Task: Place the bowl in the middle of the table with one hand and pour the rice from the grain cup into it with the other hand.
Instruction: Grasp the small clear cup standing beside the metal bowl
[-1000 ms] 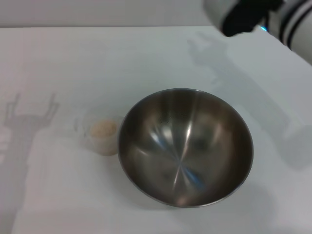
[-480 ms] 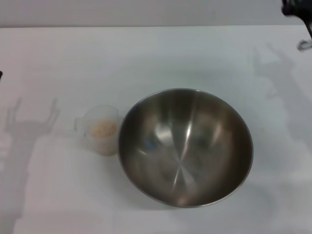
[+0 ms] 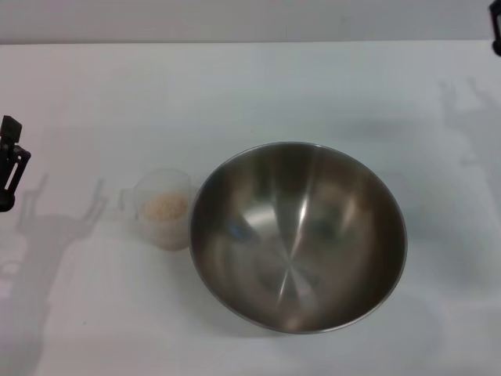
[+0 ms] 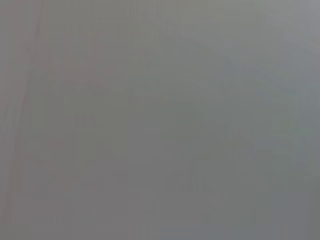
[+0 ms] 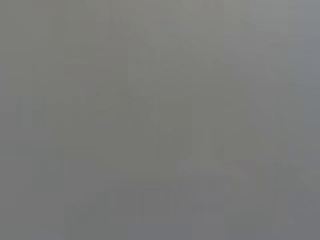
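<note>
Steel bowl sits mid-table, empty; no labels or writing readable anywhere.
Grain cup with rice touches the bowl's left rim. Left gripper at left edge, right gripper far right corner: left open, right part open, both empty.

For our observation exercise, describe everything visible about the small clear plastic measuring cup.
The small translucent plastic grain cup stands upright on the white table, just to the robot's left of the large stainless-steel bowl, very close to or touching its rim. A small handle projects from its far-left side. Inside lies a pale beige heap of rice. No gripper touches it.
</note>
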You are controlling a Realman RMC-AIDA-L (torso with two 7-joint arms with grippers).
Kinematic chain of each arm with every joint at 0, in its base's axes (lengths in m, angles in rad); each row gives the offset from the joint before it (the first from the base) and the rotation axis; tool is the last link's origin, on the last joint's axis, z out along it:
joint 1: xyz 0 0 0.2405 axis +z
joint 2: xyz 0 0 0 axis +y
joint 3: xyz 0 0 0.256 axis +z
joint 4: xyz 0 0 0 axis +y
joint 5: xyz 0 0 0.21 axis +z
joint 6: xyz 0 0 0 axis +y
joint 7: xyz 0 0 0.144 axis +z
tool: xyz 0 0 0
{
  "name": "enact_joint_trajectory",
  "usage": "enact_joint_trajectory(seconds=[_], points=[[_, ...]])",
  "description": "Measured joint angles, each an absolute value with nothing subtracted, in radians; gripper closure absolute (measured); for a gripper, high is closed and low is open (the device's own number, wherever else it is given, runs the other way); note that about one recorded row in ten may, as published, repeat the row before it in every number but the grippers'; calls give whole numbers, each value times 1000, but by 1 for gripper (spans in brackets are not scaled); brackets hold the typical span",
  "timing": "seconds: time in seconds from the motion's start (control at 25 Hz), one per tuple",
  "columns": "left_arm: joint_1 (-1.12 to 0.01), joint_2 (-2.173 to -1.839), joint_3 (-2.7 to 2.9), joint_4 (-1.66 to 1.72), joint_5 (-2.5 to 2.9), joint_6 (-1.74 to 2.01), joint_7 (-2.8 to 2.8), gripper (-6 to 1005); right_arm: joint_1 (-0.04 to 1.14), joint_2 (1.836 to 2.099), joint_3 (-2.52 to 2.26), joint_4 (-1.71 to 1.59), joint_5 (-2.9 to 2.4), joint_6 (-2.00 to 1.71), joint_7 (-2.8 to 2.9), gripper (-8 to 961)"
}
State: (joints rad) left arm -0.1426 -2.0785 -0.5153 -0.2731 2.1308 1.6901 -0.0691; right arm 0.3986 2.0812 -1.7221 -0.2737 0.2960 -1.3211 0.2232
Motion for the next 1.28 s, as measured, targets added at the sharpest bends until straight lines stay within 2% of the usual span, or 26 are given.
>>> enact_joint_trajectory(seconds=[0.16, 0.32, 0.6, 1.28], points=[[-142, -2079, -515, -271, 2127, 1679, -70, 183, 420, 2083, -1682, -260, 297, -1308, 223, 565], [-130, -2079, -512, -263, 2131, 1674, -67, 186, 491, 2084, -1682, -231, 298, -1250, 216, 565], [-108, -2077, -498, -264, 2133, 1670, -66, 191, 524, 2083, -1684, -221, 299, -1235, 216, 565], [-92, -2075, -367, -244, 2132, 1568, -40, 202, 499, 2083, -1676, -208, 298, -1245, 204, 565]])
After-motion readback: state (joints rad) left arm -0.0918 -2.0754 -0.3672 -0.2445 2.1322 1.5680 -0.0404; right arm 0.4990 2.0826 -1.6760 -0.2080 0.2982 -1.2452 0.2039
